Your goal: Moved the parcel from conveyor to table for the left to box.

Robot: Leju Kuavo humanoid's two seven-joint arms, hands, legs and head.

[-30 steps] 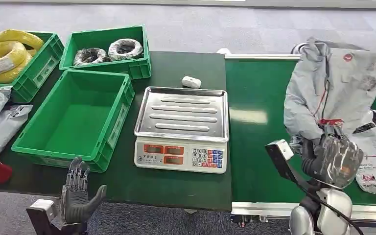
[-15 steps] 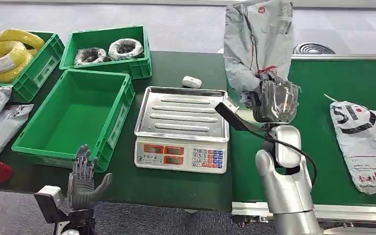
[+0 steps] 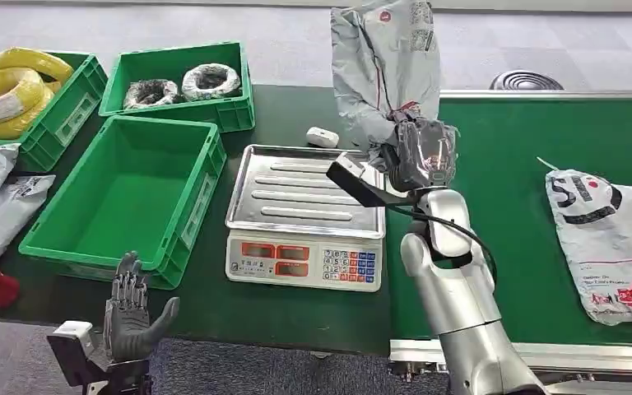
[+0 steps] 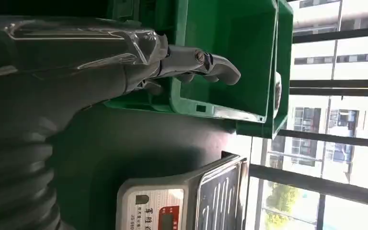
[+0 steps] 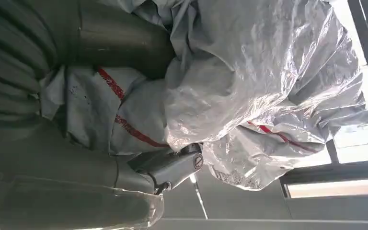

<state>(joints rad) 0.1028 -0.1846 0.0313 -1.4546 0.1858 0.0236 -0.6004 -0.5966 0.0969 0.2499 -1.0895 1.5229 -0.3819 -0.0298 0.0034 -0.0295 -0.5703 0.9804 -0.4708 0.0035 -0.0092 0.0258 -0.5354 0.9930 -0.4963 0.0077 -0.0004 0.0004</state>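
Gripping a grey parcel [image 3: 387,66], the right hand [image 3: 420,152] holds it raised over the seam where the scale [image 3: 306,216] meets the conveyor [image 3: 510,206]; a second parcel [image 3: 613,243] lies near the belt's right edge; the empty bin [image 3: 127,197] sits left of the scale with bare table [image 3: 296,309] along the near edge, where the left hand [image 3: 136,317] hovers with fingers spread, holding nothing; from the left wrist, those fingers [image 4: 206,67] reach just over the bin's rim [image 4: 206,108], the scale's front [image 4: 172,206] beside; from the right wrist, crinkled parcel film [image 5: 249,96] bulges around the thumb [image 5: 172,167].
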